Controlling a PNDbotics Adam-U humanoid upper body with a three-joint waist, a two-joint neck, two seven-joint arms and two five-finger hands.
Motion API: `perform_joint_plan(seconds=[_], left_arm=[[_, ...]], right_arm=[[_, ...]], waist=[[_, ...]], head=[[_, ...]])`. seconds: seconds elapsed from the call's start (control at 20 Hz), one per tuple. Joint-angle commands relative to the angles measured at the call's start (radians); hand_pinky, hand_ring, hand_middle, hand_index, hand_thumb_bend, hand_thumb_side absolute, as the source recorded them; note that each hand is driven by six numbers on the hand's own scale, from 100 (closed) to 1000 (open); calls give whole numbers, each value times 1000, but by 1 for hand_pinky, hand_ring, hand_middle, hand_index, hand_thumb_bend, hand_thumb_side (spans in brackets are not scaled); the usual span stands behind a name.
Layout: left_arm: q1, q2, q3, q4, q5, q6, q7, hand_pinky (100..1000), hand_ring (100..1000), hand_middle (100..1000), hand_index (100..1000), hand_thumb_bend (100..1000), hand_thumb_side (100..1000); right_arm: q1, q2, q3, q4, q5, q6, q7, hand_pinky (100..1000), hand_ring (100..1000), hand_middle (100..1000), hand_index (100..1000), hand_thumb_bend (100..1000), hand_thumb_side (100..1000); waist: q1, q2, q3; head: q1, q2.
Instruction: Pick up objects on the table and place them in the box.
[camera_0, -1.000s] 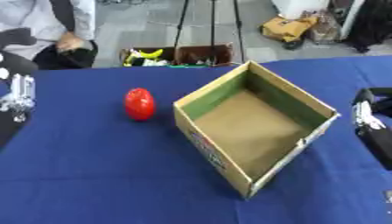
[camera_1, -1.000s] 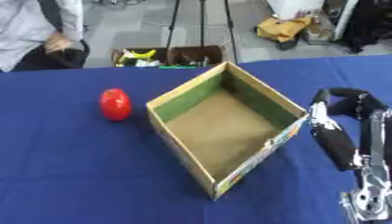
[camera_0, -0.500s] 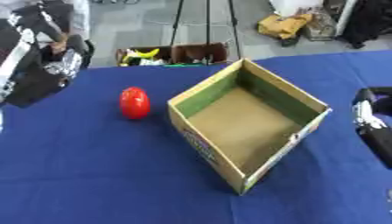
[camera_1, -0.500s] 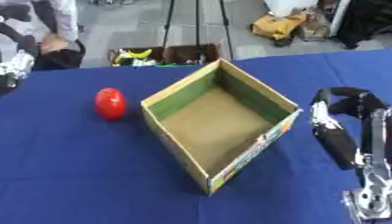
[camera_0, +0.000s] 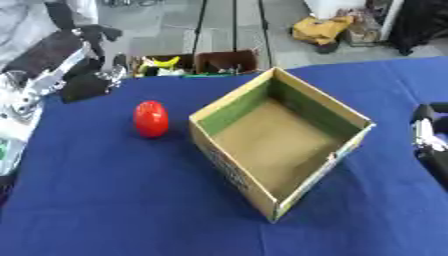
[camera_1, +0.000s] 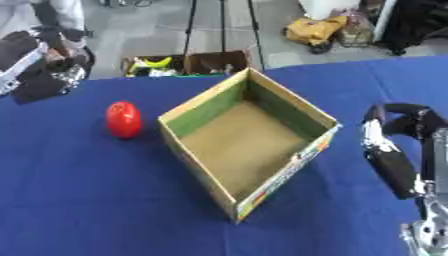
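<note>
From my seat I see the table (camera_0: 105, 210), covered in a blue cloth, with the open cardboard box (camera_0: 278, 140) sitting turned corner-on near the middle; its inner walls are green below a bare tan strip at the top, and I see nothing lying on its brown floor. The red egg-shaped object (camera_0: 150, 118) stands upright on the cloth to the left of the box, near it but apart, closer to the table's far edge than to the near one. My left hand (camera_0: 87, 82) comes in from the upper left and hovers over the far left corner of the table, well short of the red object and holding nothing; it is dark and blurred, so I cannot tell how far its fingers are spread. My right hand (camera_1: 394, 150) hovers by the table's right edge, beside the box without touching it, its fingers relaxed and held toward the near edge, empty. Beyond the far edge, on the floor, sits a low crate (camera_0: 197, 62) with something yellow and green in it.
</note>
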Motion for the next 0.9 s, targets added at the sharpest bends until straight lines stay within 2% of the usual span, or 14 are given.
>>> perform_joint_plan(seconds=[0.05, 0.25, 0.45, 0.6, 0.75, 0.9], left_arm=[[-43, 1, 13, 60, -40, -27, -50, 561, 825, 910, 1000, 342, 1000], [-77, -18, 10, 123, -79, -77, -117, 641, 869, 944, 1000, 541, 1000], [-99, -34, 14, 173, -102, -105, -189, 657, 880, 952, 1000, 673, 898], [-114, -46, 25, 204, -111, -101, -237, 632, 870, 957, 1000, 719, 822], [-127, -58, 34, 235, -123, -87, -273, 550, 821, 945, 1000, 705, 822], [-138, -65, 40, 261, -144, -76, -289, 539, 819, 943, 1000, 701, 795]], right_arm=[[-5, -22, 3, -21, -11, -1, 5, 747, 565, 449, 684, 185, 480], [-4, -22, 5, -21, -11, 0, 9, 748, 566, 448, 684, 186, 481], [-3, -24, 6, -21, -11, 0, 12, 748, 567, 448, 684, 187, 480], [-3, -25, 7, -21, -12, 0, 15, 748, 567, 448, 684, 188, 480], [-2, -25, 8, -21, -12, 0, 17, 748, 568, 447, 684, 187, 481], [-2, -26, 9, -21, -12, 1, 19, 748, 567, 447, 684, 188, 481]], waist=[[-1, -24, -2], [2, -21, -6], [6, -17, -12], [8, -16, -16], [10, -17, -21], [11, -17, -27]], head=[[7, -4], [13, -10], [16, -13], [19, -15], [23, -18], [27, -21]])
